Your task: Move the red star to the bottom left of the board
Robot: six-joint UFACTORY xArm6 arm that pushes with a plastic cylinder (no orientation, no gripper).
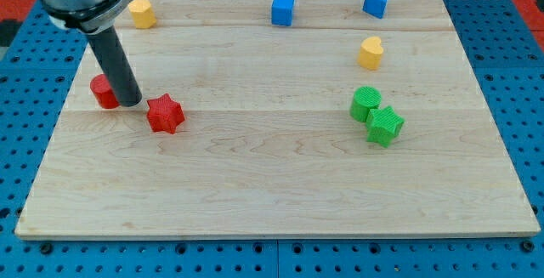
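Note:
The red star (pixel 165 114) lies on the wooden board (pixel 272 184) at the view's left, about mid-height. My tip (pixel 130 103) rests on the board just left of and slightly above the star, close to it. A second red block, round in shape (pixel 104 92), sits right behind the rod on its left side, partly hidden by it. Whether the tip touches either red block cannot be told.
A yellow block (pixel 142 12) lies at the top left. A blue cube (pixel 282 10) and a blue block (pixel 376 2) lie along the top. A yellow block (pixel 371 53) sits right of centre. Two green blocks (pixel 366 104) (pixel 385 126) touch at the right.

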